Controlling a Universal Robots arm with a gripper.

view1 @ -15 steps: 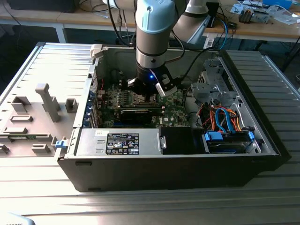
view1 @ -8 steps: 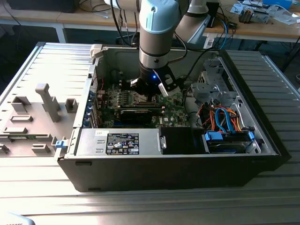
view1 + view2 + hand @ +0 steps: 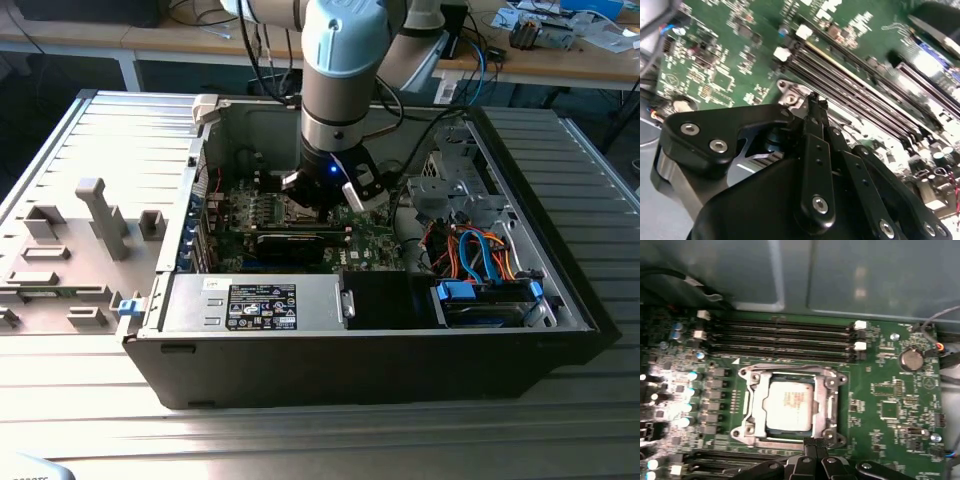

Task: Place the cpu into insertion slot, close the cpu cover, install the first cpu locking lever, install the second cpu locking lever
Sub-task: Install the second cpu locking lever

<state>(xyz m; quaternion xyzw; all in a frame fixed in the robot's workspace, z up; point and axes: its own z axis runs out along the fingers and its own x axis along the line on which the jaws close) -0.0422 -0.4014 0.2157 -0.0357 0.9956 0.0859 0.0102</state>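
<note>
In the first wrist view the cpu [image 3: 790, 402], a pale silvery square, lies in the insertion slot [image 3: 838, 382] on the green board. The cpu cover [image 3: 756, 405], a silver frame plate, lies flat around the chip's edges. My gripper [image 3: 814, 444] is at the socket's near edge, its black fingers pressed together with nothing visible between them. In the second wrist view the gripper [image 3: 816, 100] has its shut tips right beside a silver corner of the socket [image 3: 790, 95]. In the exterior view the gripper [image 3: 325, 195] reaches down into the open computer case. I cannot tell how the locking levers stand.
Long black memory slots [image 3: 785, 337] run just beyond the socket, and a coin battery [image 3: 911, 359] sits to one side. The case holds a power supply [image 3: 255, 300] at the front, orange and blue cables [image 3: 480, 255] at the exterior view's right, and a grey fixture [image 3: 100, 215] stands outside.
</note>
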